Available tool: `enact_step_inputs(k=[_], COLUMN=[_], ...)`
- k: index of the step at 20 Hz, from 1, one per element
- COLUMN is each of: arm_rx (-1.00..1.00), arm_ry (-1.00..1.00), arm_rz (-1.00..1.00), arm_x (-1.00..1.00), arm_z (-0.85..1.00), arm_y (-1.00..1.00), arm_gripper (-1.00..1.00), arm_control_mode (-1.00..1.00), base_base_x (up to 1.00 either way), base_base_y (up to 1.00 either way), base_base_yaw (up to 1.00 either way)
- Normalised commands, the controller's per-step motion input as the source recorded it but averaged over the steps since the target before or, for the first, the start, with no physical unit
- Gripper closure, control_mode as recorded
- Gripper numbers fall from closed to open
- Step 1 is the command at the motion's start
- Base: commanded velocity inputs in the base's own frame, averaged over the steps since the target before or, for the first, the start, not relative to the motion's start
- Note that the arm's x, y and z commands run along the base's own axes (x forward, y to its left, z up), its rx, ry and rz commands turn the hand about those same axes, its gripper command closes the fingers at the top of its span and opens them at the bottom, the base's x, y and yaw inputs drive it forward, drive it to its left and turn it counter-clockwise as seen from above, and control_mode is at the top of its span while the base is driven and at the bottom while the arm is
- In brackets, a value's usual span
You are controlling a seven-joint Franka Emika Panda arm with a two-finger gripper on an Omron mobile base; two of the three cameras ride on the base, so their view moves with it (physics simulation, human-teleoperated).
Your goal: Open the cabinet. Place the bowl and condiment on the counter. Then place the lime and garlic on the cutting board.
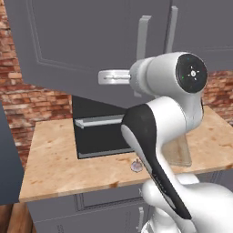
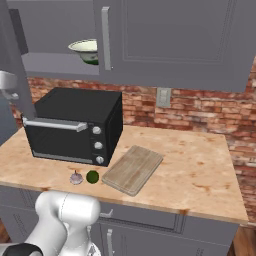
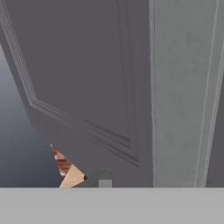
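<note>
In the right base view the cabinet's [image 2: 170,35] left door stands swung open at the far left, edge-on, while its right door is shut with a long silver bar handle [image 2: 105,37] down its inner edge; on the shelf inside sits the bowl [image 2: 85,50], cream with a dark green base, partly hidden behind that handle; the condiment cannot be made out. Below the shelf a black oven [image 2: 75,125] stands on the worktop [image 2: 200,170] against a brick wall [image 2: 200,107]; just in front of the oven's right corner lie the garlic [image 2: 75,177] and the lime [image 2: 92,176], side by side and almost touching, garlic to the left; right of the lime, close but apart, the cutting board [image 2: 132,169] lies flat and slightly skewed on the worktop. In the left base view the arm [image 1: 159,132] reaches up toward the open door, its hand close beside a door handle [image 1: 142,36]; the hand view looks flat onto a grey panelled door face. Whether the jaws are released or clenched I cannot tell.
</note>
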Motion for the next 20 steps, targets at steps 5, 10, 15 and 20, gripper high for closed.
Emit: enact_step_inputs(k=[5,10,15,20], arm_rx=[-0.05,-0.03,-0.01,0.00], arm_ry=[0.00,0.00,0.01,0.03], arm_rz=[0.00,0.00,0.01,-0.01], arm_x=[-0.12,-0.10,-0.18,-0.55], arm_z=[-0.01,-0.03,0.01,0.14], arm_y=[0.80,0.76,0.38,-0.33], arm_gripper=[1.00,1.00,-1.00,-1.00], arm_control_mode=[-1.00,-1.00,-1.00,-1.00], base_base_x=[0.00,0.00,0.00,0.00], base_base_y=[0.00,0.00,0.00,0.00], base_base_yaw=[0.00,0.00,0.00,0.00])
